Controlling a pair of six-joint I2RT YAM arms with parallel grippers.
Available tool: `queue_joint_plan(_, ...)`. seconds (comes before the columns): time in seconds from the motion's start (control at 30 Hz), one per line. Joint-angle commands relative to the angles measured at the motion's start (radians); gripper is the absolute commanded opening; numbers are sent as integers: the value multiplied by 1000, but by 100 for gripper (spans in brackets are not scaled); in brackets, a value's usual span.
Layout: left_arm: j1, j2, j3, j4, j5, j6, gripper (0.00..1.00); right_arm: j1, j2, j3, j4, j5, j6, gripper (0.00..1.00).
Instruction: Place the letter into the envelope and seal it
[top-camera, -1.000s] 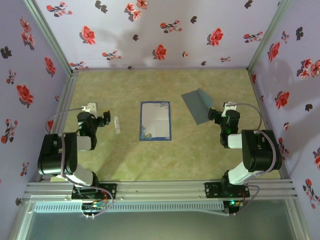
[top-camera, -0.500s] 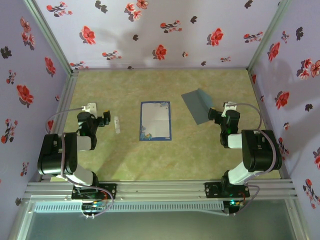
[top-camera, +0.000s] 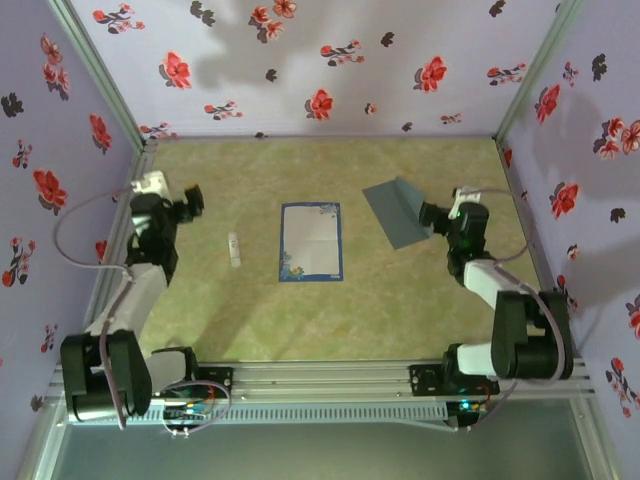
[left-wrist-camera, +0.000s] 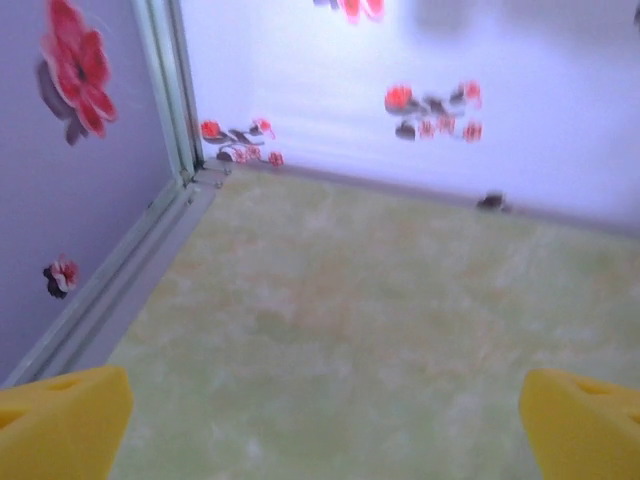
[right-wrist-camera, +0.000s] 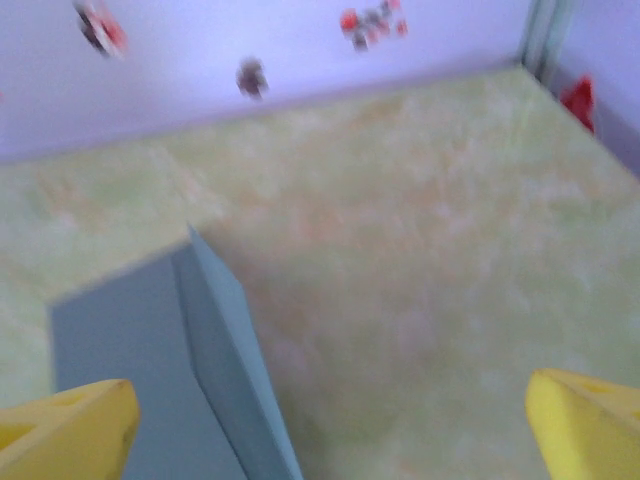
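Letter: Your white sheet with the blue border, the letter (top-camera: 311, 242), lies flat at the middle of the table (top-camera: 400, 310). Its long side runs away from the arms and nothing touches it.
Envelope: The grey envelope (top-camera: 397, 211) sits to the letter's right, apart from it and turned at an angle. Your right wrist camera shows a fold line running across it (right-wrist-camera: 150, 360).
Left gripper: The left gripper (top-camera: 190, 203) is by the left wall over bare table, well apart from the letter. Its yellow fingertips (left-wrist-camera: 60, 425) are spread wide and hold nothing.
Right gripper: The right gripper (top-camera: 430, 215) is at the envelope's right edge, its jaws spread wide and empty. It does not touch the paper.
Stick: A small white stick (top-camera: 234, 249) lies between the left gripper and the letter.
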Motion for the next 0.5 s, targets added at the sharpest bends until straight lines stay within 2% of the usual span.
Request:
queue_joint_plan(0.0,-1,-31,180,-410,-19,-165,100,-3,-60,177,-339,-108,98,99)
queue_joint_plan(0.07,5,-23,282,-503,90,-155,100,-1,-50,274,-477,-132,179,99)
queue_joint_plan(0.2,14,-6,304,-452,314,-163,100,33,-30,362,-611,-189,338,100)
queue_joint_plan(0.33,5,135,375,-470,464,-228,100,191,-44,377,-639,-165,385,100)
queue_joint_plan(0.47,-60,350,544,-592,529,-266,100,348,2,399,-654,-175,486,100)
